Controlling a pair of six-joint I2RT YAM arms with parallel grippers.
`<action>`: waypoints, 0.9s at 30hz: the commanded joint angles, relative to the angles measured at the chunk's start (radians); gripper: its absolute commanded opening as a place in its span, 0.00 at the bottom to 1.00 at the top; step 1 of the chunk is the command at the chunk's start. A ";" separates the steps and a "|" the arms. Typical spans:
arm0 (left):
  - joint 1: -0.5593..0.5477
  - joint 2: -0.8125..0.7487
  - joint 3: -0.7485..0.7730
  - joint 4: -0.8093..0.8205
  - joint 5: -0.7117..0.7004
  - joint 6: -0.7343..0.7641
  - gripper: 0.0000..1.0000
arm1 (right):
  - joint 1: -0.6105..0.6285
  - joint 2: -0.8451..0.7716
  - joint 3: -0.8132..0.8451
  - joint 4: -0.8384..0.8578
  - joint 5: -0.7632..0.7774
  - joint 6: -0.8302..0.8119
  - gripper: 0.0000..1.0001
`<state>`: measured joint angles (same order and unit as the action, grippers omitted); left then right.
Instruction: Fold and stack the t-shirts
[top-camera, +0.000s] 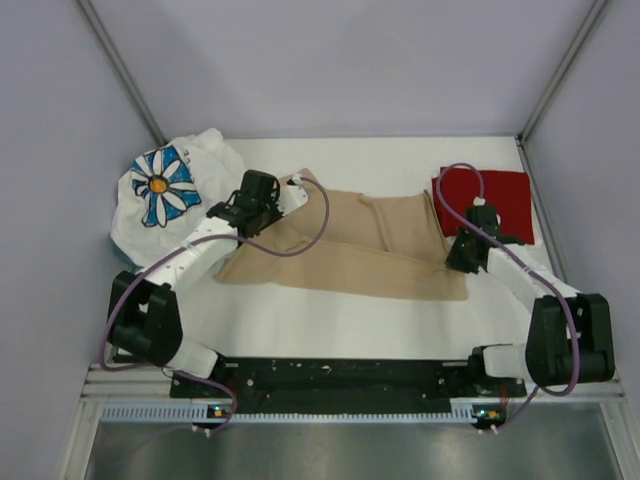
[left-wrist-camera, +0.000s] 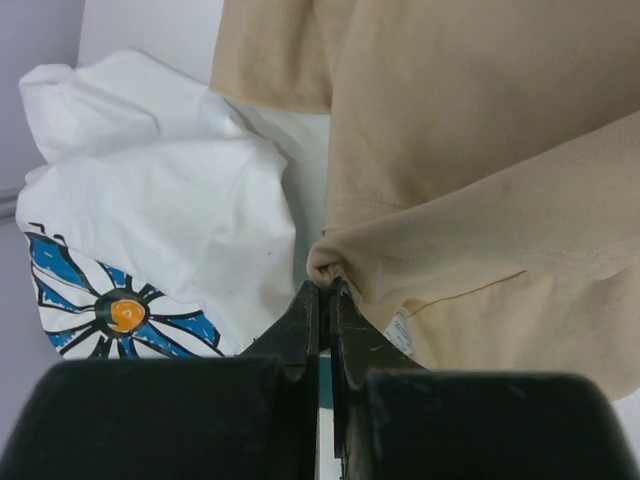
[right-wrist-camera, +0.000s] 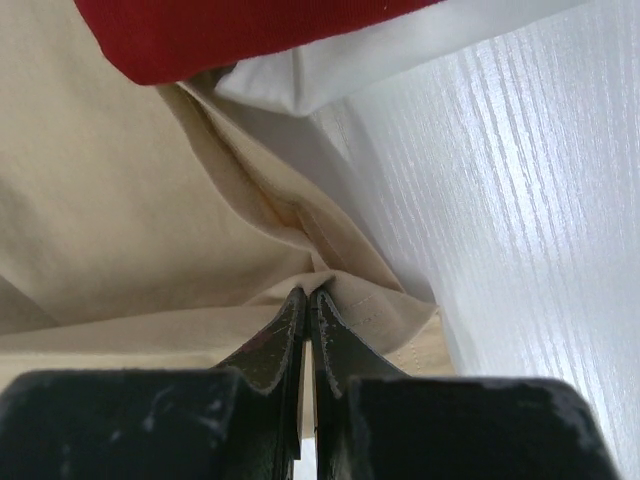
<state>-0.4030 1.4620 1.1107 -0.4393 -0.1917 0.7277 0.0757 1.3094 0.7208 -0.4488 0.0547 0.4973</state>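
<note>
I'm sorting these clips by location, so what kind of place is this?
Probably a robotics lab test cell: plain grey partition walls enclose a white table, a black-and-white left arm and right arm are bolted at its near edge, and a tan cloth t-shirt lies across it.

Cut off by the right wrist view's top edge: red shirt (right-wrist-camera: 250, 30). Partly hidden behind left gripper (left-wrist-camera: 325, 288): white shirt (left-wrist-camera: 150, 200). Illegible: label (left-wrist-camera: 400, 335) on tan shirt (left-wrist-camera: 480, 150).

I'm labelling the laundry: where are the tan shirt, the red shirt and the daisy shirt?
tan shirt (top-camera: 370, 250), top view, middle of the spread cloth.
red shirt (top-camera: 505, 205), top view, its centre.
daisy shirt (top-camera: 160, 186), top view, the printed daisy.
</note>
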 joint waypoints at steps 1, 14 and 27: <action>0.006 0.058 0.015 0.057 -0.048 -0.004 0.00 | -0.007 0.024 0.049 0.055 0.005 -0.019 0.01; 0.098 0.193 0.279 -0.004 -0.160 -0.092 0.43 | -0.008 0.062 0.187 0.015 0.200 -0.060 0.57; 0.112 -0.198 -0.178 -0.219 0.291 0.284 0.66 | -0.071 -0.375 -0.153 -0.116 0.097 0.319 0.76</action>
<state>-0.2958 1.3266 1.0901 -0.5407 -0.0483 0.8185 0.0082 1.0149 0.6479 -0.5140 0.1925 0.6544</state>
